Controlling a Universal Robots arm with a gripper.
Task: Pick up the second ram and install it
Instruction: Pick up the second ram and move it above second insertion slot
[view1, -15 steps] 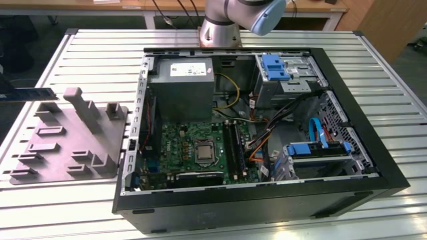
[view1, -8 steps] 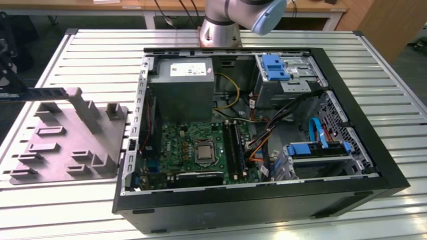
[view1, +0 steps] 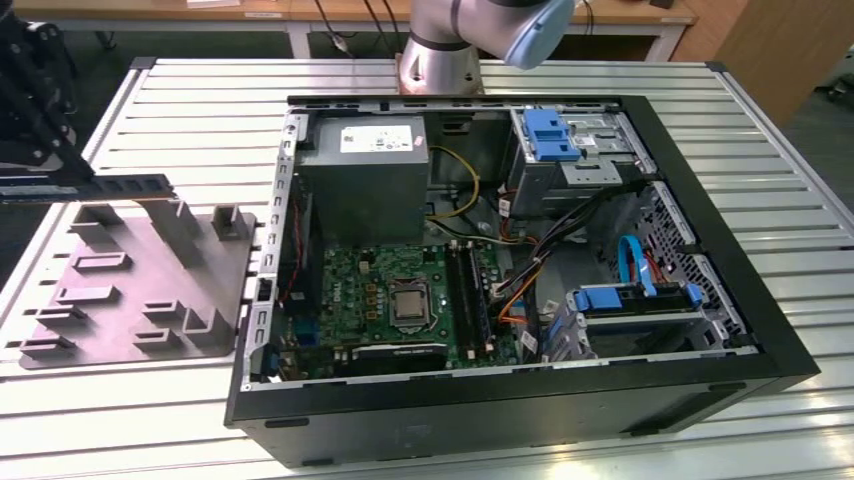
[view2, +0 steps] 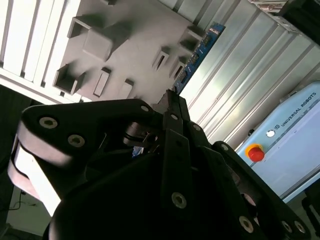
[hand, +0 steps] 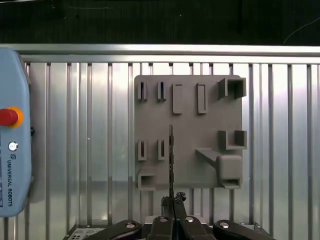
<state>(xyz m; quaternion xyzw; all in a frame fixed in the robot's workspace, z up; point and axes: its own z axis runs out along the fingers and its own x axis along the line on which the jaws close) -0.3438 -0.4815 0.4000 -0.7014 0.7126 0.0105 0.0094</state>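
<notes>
The tool (hand: 173, 200) points down, clamped on the slim blue second ram (view2: 199, 54), which juts ahead over a grey slotted plate (hand: 192, 135) on the ribbed metal table (hand: 95, 150).

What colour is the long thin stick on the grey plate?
The slim long memory stick is blue with dark chips; the second wrist view shows it best.

Ribbed metal table (view1: 747, 160) under even light; wooden desk (view1: 134, 12) behind; dark floor (view1: 834, 130) beside.
</notes>
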